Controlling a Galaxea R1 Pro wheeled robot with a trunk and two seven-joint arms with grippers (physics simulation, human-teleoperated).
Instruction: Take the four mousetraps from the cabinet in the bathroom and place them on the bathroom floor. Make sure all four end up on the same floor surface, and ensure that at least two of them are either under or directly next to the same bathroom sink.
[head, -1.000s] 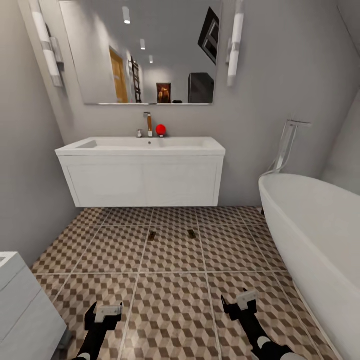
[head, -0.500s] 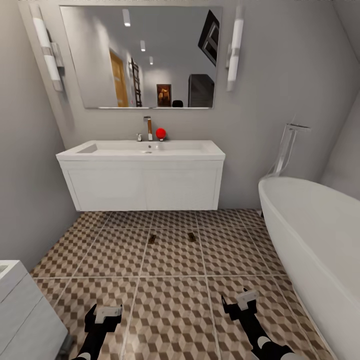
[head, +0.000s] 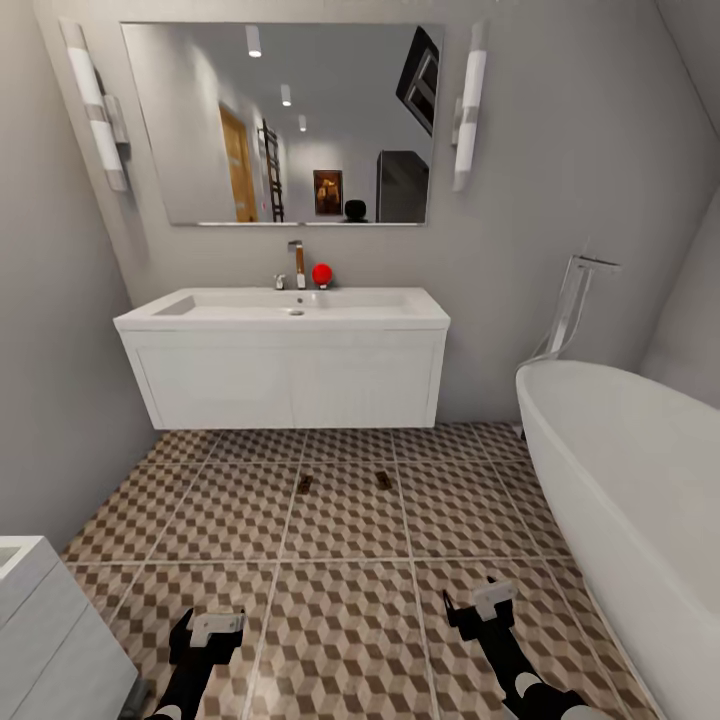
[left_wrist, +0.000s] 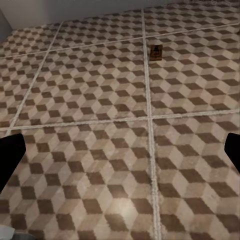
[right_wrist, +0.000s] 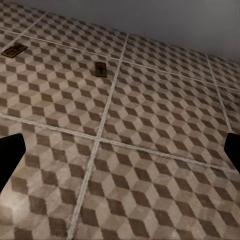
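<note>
Nearest the camera, low in the head view: left gripper (head: 207, 632) and right gripper (head: 482, 605), both hovering over the bathroom floor (head: 340, 620) with fingers spread wide and nothing between them (each wrist view shows dark fingertips at opposite edges, bare tile between). Beside the left arm: corner of a white unit (head: 40, 620). Mid-floor, on the cube-patterned tiles: two mousetraps, one (head: 304, 484) and another (head: 383, 480), lying flat, apart from each other, just in front of the sink (head: 285, 305); the left wrist view catches one (left_wrist: 156, 51), the right wrist view both (right_wrist: 101, 69) (right_wrist: 13, 50). Right side: white bathtub (head: 620, 480), contents not visible. Far wall: basin holds nothing visible; chrome faucet (head: 296, 262) and red ball (head: 321, 274) on its rear ledge; mirror (head: 285, 120) above.
</note>
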